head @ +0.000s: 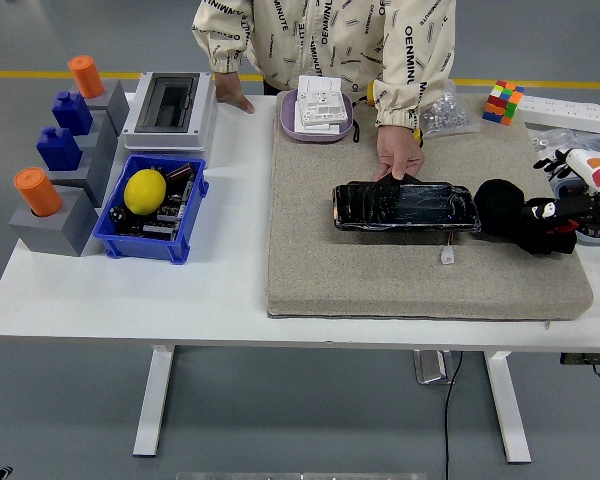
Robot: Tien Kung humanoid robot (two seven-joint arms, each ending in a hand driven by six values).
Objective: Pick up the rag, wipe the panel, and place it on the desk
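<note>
The black panel (405,206) lies across the middle of the beige mat (380,270). A person at the far side presses one hand (399,155) on the panel's far edge. The black rag (505,211) sits bunched on the mat just right of the panel. My right hand (557,213) comes in from the right edge and rests against the rag's right side. Hand and rag are both black, so the grip is unclear. The rag rests on the mat. My left arm is out of view.
A purple tray (288,120) with white switch plates stands at the mat's far edge. At the left are a grey junction box (170,105), a blue bin (150,205) with a lemon, and grey blocks. A colour cube (503,102) and a power strip (575,112) lie far right.
</note>
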